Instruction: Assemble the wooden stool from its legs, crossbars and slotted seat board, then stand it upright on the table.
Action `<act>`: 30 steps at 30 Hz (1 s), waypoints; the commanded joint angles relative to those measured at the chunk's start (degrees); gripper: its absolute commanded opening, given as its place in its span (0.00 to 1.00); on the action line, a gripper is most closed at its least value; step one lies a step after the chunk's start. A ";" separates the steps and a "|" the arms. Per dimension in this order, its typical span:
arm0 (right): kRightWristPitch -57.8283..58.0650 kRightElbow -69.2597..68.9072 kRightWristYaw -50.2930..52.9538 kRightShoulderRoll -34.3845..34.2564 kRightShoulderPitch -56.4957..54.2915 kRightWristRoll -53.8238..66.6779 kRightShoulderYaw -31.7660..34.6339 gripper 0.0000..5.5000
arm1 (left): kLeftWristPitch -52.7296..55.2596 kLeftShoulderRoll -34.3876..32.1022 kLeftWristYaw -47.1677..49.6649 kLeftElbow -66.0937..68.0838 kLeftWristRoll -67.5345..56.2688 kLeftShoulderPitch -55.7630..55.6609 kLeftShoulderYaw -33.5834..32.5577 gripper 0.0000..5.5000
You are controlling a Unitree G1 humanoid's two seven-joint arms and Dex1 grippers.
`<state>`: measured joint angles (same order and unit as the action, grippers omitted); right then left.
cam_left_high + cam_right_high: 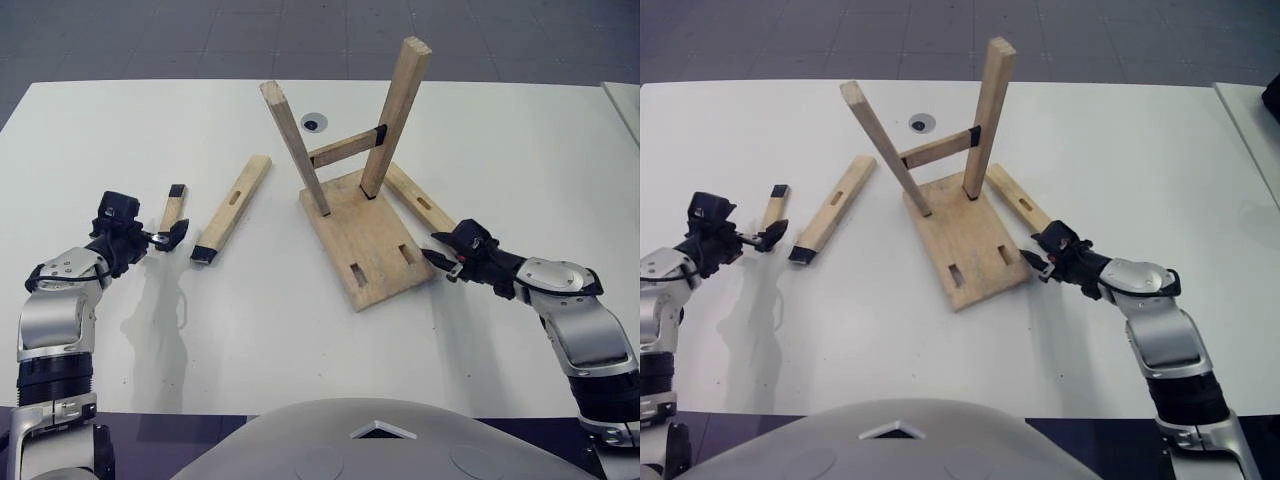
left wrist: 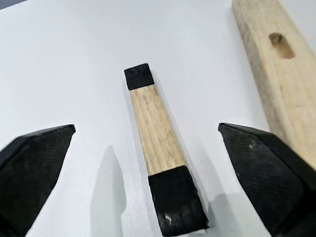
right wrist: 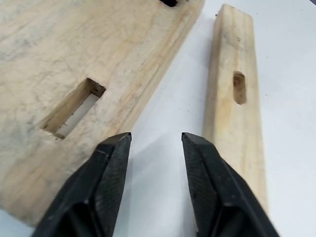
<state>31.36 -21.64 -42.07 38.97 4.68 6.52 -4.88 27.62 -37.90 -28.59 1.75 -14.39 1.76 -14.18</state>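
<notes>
- Surface [image 1: 150, 330]: white, smooth, matte slab that carries all the parts.
- Seat board [image 1: 345, 225]: flat rectangular plank of pale wood with visible grain, lying at the middle of the surface. Two rectangular through-slots near its near edge stand open.
- Standing legs: two square-section pale wood bars, left standing leg [image 1: 295, 148] and right standing leg [image 1: 395, 115], are seated in the far slots of the seat board. They point upward and lean apart.
- Left loose leg [image 1: 232, 207]: lies flat, well left of the seat board. It has an elongated mortise in its upper face and a black tip at its near end.
- Right loose leg [image 3: 234, 113]: lies flat just beside the right edge of the seat board, with an oval mortise in its face.
- Fitted crossbar [image 1: 345, 148]: short wood bar bridging the two standing legs, with a black end at the right standing leg.
- Loose crossbar [image 2: 155, 143]: short grained wood bar with black ends, flat beside the left loose leg.
- Left hand [image 1: 172, 238]: black textured fingers spread wide apart, either side of the near end of the loose crossbar, not touching it.
- Right hand [image 1: 445, 262]: black ribbed fingers apart and holding nothing, over bare surface between the seat board and the right loose leg.
</notes>
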 commanded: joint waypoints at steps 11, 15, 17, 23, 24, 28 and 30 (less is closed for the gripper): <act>14.45 -14.90 2.93 -3.98 -7.98 11.40 4.83 0.74 | 5.30 1.10 -0.32 -1.95 -0.14 2.79 0.26 0.61; 22.65 -18.65 5.44 -7.30 -12.97 20.14 9.66 0.86 | 7.10 0.77 -0.78 -3.41 0.67 3.25 1.25 0.49; 26.00 -19.51 7.30 -9.78 -15.82 24.95 12.11 0.92 | 7.76 1.37 -0.17 -3.68 0.87 2.92 1.28 0.42; 32.55 -18.61 14.54 -16.52 -24.34 37.46 18.71 0.98 | 4.39 2.68 2.19 -2.38 2.02 -1.23 0.84 0.25; 33.17 -18.19 15.70 -17.13 -25.43 39.04 19.45 0.98 | 3.07 2.83 2.46 -2.09 2.33 -2.01 0.80 0.23; 34.94 -15.87 20.76 -20.15 -29.23 45.93 22.10 0.98 | -3.98 4.45 4.65 -0.65 2.54 -6.18 -0.79 0.23; 35.26 -13.76 24.68 -22.85 -31.15 50.44 23.67 0.98 | -13.13 5.43 6.01 0.54 3.22 -9.66 -1.74 0.23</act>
<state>65.57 -37.27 -20.94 18.50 -24.19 52.91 17.11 22.03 -33.63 -23.78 1.27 -12.42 -4.38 -14.66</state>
